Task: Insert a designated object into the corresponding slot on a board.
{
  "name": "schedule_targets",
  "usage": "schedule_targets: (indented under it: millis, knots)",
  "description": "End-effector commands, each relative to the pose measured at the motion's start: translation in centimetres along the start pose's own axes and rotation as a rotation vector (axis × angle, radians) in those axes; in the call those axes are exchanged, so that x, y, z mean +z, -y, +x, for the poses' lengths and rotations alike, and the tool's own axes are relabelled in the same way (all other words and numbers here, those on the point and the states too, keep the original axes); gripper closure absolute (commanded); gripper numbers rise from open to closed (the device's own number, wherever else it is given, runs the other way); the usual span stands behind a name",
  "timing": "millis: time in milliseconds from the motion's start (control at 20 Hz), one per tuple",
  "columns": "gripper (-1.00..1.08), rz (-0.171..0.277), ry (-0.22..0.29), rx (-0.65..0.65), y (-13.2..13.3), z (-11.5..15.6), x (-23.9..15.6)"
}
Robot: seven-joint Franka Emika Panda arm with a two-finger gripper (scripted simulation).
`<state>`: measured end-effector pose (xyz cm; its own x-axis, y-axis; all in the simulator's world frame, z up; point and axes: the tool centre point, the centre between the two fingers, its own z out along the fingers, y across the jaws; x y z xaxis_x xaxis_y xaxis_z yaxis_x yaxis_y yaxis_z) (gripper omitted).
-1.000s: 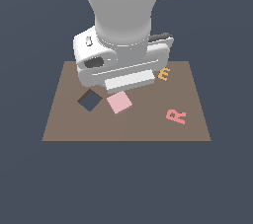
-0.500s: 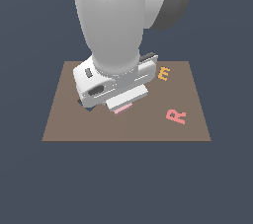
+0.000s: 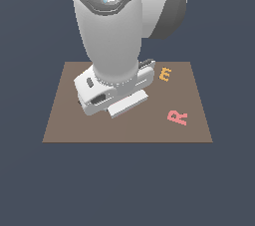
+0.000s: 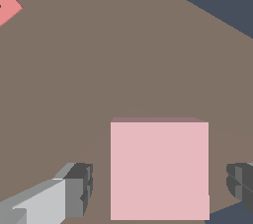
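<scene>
Arm: white, upright, wrist bent low; gripper (image 4: pixel 159 188): jaws spread wide, dark fingertips (image 4: pixel 79 188) apart on either side, neither pad touching anything; pointing downward.

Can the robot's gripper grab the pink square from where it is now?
Probably yes. In the wrist view the gripper is open, with one finger on each side of the pink square tile and bare gaps between. Nothing sits in the way on the brown board.

Flat, even simulator light, sharp throughout, with no glare and only soft shading on the arm (image 3: pixel 112 36).
</scene>
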<state>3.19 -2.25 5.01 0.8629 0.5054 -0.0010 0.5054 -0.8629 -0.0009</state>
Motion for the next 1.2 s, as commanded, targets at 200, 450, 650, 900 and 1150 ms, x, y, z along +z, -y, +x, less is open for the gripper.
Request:
schedule_targets:
  millis: [200, 450, 650, 900, 1150]
  knots:
    - [-0.92, -0.001, -0.001, -0.003, 0.0, 0.1, 1.2]
    - [-0.92, -0.001, -0.001, -0.005, 0.0, 0.1, 2.0]
    - [1.08, -0.001, -0.001, -0.005, 0.0, 0.1, 2.0]
    - [1.08, -0.001, -0.001, -0.005, 0.0, 0.1, 2.0]
    - [1.08, -0.002, -0.001, -0.008, -0.1, 0.1, 1.9]
